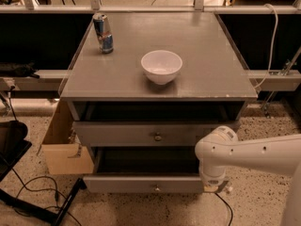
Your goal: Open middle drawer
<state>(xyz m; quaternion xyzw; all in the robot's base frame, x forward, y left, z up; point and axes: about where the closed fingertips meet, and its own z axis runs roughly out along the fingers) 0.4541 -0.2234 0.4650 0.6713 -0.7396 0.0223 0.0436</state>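
The middle drawer (141, 183) is the lower of the two grey fronts in view. It has a small round knob (155, 187) and is pulled out toward me, showing its dark interior (146, 160). My white arm (254, 153) comes in from the right. Its wrist hangs over the right end of the drawer front, and my gripper (217, 188) sits there, mostly hidden under the wrist. The drawer above (141, 134), with its own knob (157, 136), stands a little out from the cabinet. The lowest drawer is hidden below.
A white bowl (161, 66) and a drink can (103, 33) stand on the grey cabinet top (207, 74). A cardboard box (63, 145) is beside the cabinet's left side. Black cables and a dark stand leg (51, 206) lie on the speckled floor at the left.
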